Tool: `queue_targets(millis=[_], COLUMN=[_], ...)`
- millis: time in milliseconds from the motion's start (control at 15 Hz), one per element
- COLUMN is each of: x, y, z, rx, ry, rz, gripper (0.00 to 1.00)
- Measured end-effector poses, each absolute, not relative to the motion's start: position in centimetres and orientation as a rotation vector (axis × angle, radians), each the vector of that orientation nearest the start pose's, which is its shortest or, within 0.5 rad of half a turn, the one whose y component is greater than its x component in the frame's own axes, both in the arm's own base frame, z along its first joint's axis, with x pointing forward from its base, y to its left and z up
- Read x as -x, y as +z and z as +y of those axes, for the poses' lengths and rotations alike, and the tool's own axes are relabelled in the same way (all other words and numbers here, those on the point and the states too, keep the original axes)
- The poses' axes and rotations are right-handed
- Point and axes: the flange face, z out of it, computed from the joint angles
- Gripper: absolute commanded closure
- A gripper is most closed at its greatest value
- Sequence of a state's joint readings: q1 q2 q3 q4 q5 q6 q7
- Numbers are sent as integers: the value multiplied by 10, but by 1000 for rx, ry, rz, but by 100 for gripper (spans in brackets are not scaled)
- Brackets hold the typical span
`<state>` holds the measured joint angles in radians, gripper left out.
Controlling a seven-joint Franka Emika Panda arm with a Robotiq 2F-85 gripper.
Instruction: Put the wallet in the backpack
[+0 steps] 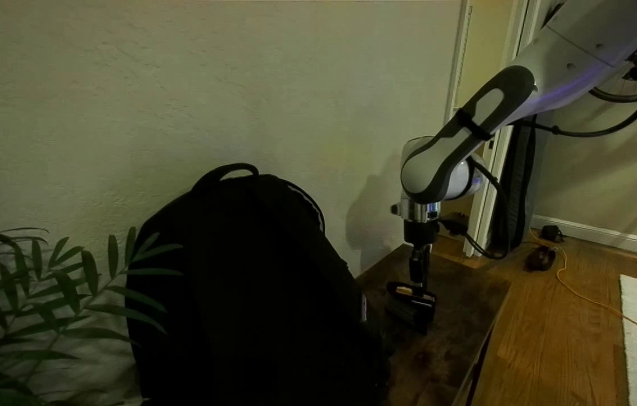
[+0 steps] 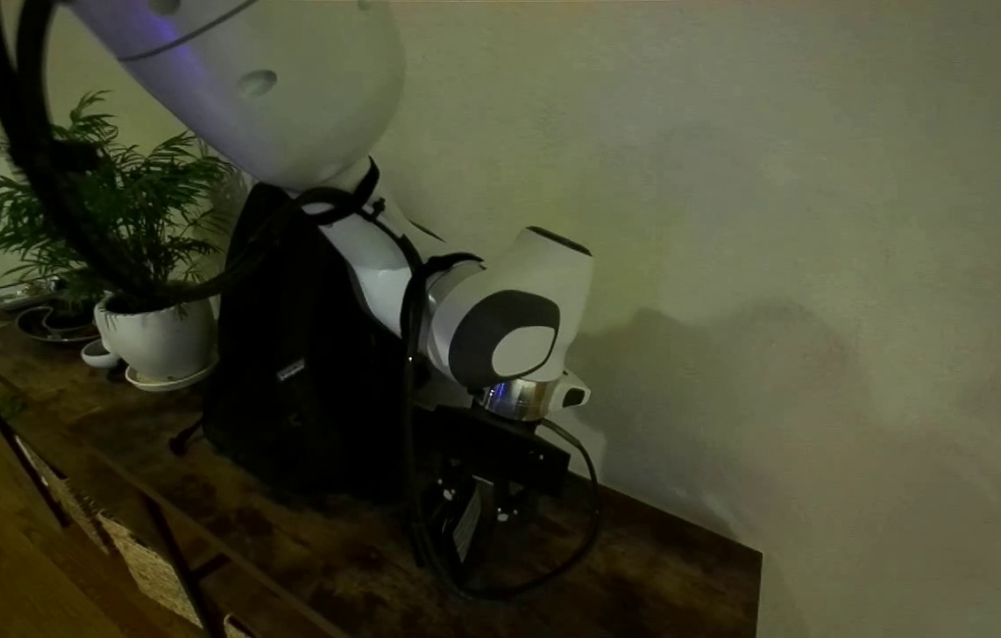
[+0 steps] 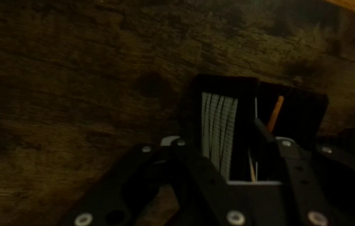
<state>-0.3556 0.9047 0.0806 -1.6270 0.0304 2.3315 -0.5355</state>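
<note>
The black backpack stands upright against the wall; it also shows in an exterior view, partly behind the arm. The wallet is black and spread open, with a grey ribbed strip and a thin orange strip inside. It shows under the gripper in both exterior views, beside the backpack. My gripper points down at it. In the wrist view the gripper has a finger toward each side of the wallet's strip panel. The fingertips are too dark to show whether they pinch it. Whether the wallet touches the table is unclear.
Both stand at a brown wooden table along the wall. A potted plant with a small white cup stands past the backpack. Leaves reach in front of the backpack. A cable loops beside the gripper.
</note>
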Motion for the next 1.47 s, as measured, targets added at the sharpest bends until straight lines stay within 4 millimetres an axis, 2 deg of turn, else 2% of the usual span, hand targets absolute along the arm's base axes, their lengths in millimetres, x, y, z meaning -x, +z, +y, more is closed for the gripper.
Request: queue_targets(millis=[200, 1067, 1467], x=[-626, -624, -631], y=[73, 72, 88], z=[-178, -181, -177], rx=[2962, 2994, 3006], ry=[234, 264, 233], rz=[-336, -390, -368], gripper=[0, 0, 0])
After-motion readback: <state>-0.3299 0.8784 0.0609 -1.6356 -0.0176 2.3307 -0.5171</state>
